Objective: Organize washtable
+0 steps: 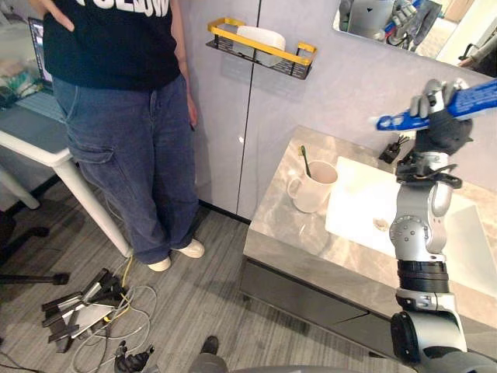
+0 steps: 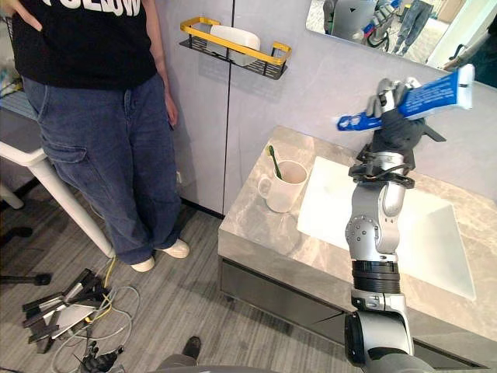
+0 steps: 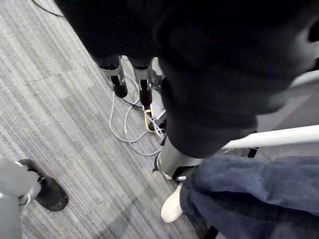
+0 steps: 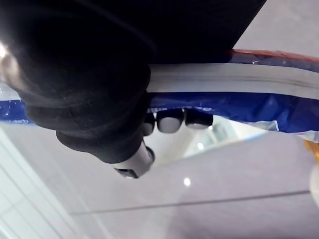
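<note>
My right hand point(image 1: 439, 118) is raised high over the white sink basin point(image 1: 359, 203), shut on a blue and white toothpaste tube point(image 1: 464, 103) that lies level across it. In the right wrist view its fingers point(image 4: 172, 122) curl round the tube point(image 4: 224, 94). A white mug point(image 1: 314, 186) with a green toothbrush point(image 1: 305, 161) in it stands on the grey marble washtable point(image 1: 278, 227), left of the basin. My left hand point(image 3: 144, 85) hangs low over the floor, its fingers straight and holding nothing.
A person in jeans point(image 1: 124, 132) stands left of the washtable by a white desk point(image 1: 35, 144). A black and yellow wall shelf point(image 1: 260, 48) holds a white dish. A small black object point(image 1: 394, 149) lies behind the basin. Cables and tools point(image 1: 85, 307) lie on the floor.
</note>
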